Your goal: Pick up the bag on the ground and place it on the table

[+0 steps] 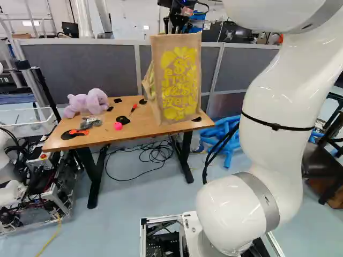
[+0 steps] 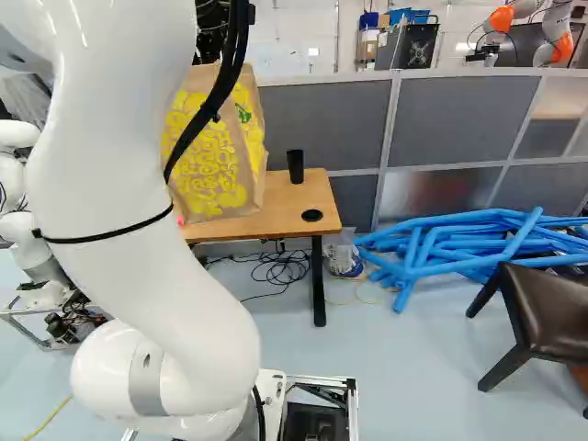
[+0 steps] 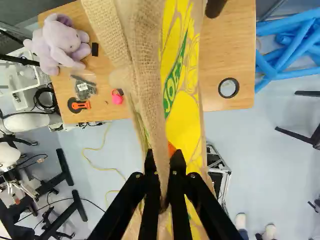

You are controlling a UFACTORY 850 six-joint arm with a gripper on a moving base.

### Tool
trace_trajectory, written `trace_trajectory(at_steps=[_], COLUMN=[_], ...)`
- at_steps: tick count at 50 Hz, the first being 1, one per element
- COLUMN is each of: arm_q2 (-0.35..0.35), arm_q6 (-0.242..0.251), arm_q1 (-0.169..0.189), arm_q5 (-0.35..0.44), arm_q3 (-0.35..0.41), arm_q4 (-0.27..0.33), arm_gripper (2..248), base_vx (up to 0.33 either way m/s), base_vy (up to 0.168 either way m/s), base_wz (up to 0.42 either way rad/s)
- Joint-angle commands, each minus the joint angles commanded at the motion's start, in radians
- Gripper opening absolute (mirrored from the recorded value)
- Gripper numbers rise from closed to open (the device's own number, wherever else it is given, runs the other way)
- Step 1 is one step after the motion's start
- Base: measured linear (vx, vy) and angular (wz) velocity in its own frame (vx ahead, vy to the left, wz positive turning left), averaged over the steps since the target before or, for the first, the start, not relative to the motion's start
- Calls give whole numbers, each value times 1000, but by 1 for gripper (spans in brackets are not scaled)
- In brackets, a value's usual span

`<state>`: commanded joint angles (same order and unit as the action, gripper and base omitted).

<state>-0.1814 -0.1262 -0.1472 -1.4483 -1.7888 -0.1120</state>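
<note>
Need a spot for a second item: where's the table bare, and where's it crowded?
Table: bare patch between black cup and black ring, beside the bag. Crowded at the other end: lilac plush, packet, orange tool, pink item.

I'm seeing both base views looking ahead and slightly down from behind the arm (image 1: 276,107), the wrist view peering down from nearer, all sharing the table (image 2: 285,197).
</note>
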Motion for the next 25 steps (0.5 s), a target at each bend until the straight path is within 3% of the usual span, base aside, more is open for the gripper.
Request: trace_trajectory(at_steps=[25], arm_q2=[0], arm_q6=[0], arm_q1=[0], arm_q5=[0], arm_q3=[0], arm_q4=[0], arm_gripper=[23], base_vx=[50], base_vy=[1], base_wz=[2])
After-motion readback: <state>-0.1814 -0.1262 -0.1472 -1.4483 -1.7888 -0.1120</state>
